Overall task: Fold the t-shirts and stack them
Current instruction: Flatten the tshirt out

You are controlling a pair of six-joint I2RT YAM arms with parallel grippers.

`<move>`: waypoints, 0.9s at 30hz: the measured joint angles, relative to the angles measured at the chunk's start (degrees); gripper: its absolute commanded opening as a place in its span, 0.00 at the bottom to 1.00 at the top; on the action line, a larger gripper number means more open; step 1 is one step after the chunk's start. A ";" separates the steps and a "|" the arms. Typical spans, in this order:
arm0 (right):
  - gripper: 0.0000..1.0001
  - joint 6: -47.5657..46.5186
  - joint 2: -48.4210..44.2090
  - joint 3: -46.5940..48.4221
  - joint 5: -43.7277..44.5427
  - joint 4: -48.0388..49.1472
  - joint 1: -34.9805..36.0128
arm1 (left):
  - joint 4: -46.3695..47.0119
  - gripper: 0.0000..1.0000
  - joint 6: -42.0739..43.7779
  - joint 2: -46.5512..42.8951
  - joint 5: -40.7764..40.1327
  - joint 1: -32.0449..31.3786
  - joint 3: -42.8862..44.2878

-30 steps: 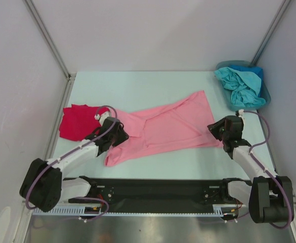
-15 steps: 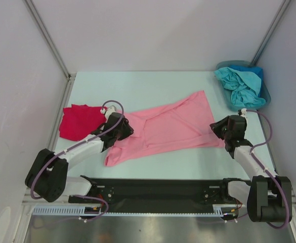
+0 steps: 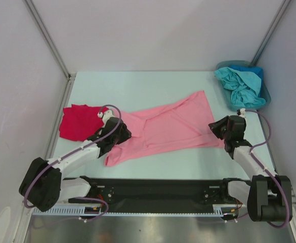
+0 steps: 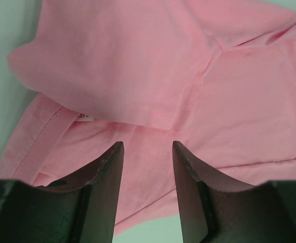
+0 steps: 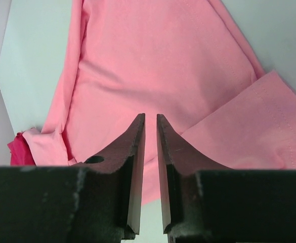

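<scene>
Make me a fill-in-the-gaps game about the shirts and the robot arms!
The t-shirt spread across the table is ____. The left gripper is over it with jaws ____. The shirt near that gripper is ____. The bin of crumpled shirts stands at the far ____ corner.
Missing: pink, open, red, right.

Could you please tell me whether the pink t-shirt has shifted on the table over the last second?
No. The pink t-shirt lies where it did, its far corner at the same spot relative to the blue bin.
</scene>
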 measured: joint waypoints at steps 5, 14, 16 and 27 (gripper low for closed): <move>0.19 0.02 -0.07 -0.04 -0.66 0.00 -0.28 | 0.55 0.49 -0.63 3.56 0.09 0.00 -1.49; 0.18 -0.07 -2.27 -0.55 -1.84 -0.33 -2.16 | 2.23 0.49 -0.87 7.32 -0.11 0.02 -1.88; 0.18 -0.09 -2.73 -0.74 -2.16 -0.48 -2.27 | 2.84 0.48 -0.83 8.41 -0.24 0.02 -1.84; 0.18 -0.42 -4.68 -0.94 -3.17 -0.98 -2.38 | 4.92 0.47 0.20 15.37 -1.49 0.02 3.39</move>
